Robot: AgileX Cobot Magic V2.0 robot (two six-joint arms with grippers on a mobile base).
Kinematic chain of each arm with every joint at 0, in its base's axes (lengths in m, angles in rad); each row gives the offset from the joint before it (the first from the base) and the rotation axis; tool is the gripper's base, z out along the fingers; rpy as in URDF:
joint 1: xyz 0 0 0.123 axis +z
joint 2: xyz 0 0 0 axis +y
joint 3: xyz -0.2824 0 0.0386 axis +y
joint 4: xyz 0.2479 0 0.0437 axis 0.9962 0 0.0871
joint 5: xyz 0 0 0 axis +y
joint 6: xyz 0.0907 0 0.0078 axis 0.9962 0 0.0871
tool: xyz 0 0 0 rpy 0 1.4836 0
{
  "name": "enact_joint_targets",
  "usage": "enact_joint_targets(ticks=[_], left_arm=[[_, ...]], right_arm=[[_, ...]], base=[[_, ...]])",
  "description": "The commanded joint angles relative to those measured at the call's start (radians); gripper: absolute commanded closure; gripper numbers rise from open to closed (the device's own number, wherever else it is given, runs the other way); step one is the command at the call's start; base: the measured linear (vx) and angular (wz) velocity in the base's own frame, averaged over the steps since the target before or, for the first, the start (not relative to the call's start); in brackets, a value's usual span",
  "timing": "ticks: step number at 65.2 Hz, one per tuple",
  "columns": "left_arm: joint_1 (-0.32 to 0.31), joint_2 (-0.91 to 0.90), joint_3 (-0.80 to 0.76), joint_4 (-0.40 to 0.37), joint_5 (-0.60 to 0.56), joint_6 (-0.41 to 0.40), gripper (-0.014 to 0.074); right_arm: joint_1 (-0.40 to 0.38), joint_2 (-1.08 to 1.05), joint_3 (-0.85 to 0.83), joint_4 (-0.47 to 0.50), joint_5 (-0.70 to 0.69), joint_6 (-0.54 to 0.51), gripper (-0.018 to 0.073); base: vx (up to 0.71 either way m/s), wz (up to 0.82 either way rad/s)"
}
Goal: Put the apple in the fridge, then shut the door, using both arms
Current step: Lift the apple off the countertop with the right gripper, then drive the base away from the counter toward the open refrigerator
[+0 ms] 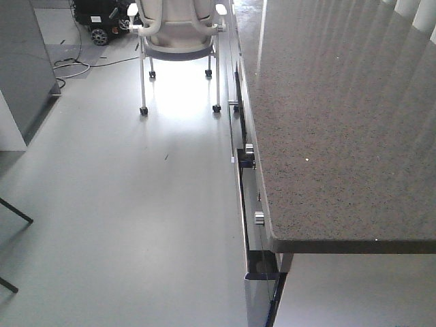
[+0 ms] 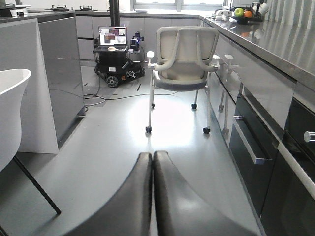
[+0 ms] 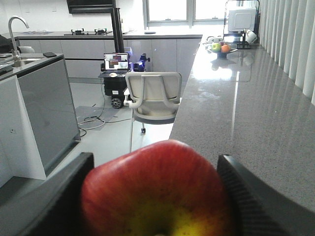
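My right fingers (image 3: pixel 246 187) are clamped on the apple (image 3: pixel 157 191), one dark pad on each flank; the fruit fills the lower part of the right wrist view, red above and yellow toward the bottom. My left fingers (image 2: pixel 142 196) are pressed together with nothing between them; they hang low over the grey floor.

The fridge and its door show in none of my views; I must find them first, and any turning carries the main risk. The skin is glossy and the shape round, so I judge that a jolt or a slackened squeeze could let the apple roll out and drop to the floor. The bench (image 3: pixel 246 113) runs close on my right; a careless swing of that arm could knock the fruit against its edge. A wheeled chair (image 2: pixel 182 54) stands in the aisle ahead; the base or my left arm could catch it. Later, shutting the door before my right arm is out would trap it.

As for containers: a fruit bowl (image 3: pixel 220 51) sits far along the bench, holding a green fruit (image 3: pixel 215 46) and an orange one (image 3: pixel 226 48); the fronts under the bench look shut in the left wrist view, and their contents are hidden.
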Motion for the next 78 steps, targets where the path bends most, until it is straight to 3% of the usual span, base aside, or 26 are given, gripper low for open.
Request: enact_joint_targets(ticks=[1,43,78], left_arm=[[-0.008,-0.014,-0.017,-0.001,-0.068,-0.009,0.0603],[-0.008,-0.014,-0.017,-0.001,-0.068,-0.009,0.0603],[-0.008,-0.014,-0.017,-0.001,-0.068,-0.009,0.0603]], right_arm=[[0.001,0.001,-0.025,0.009,-0.083,-0.008,0.0429],[0.001,0.001,-0.025,0.013,-0.082,-0.008,0.0429],[0.001,0.001,-0.025,0.013,-0.084,-0.008,0.0429]], base=[[0.00,0.00],[-0.01,0.06],[-0.03,0.44]])
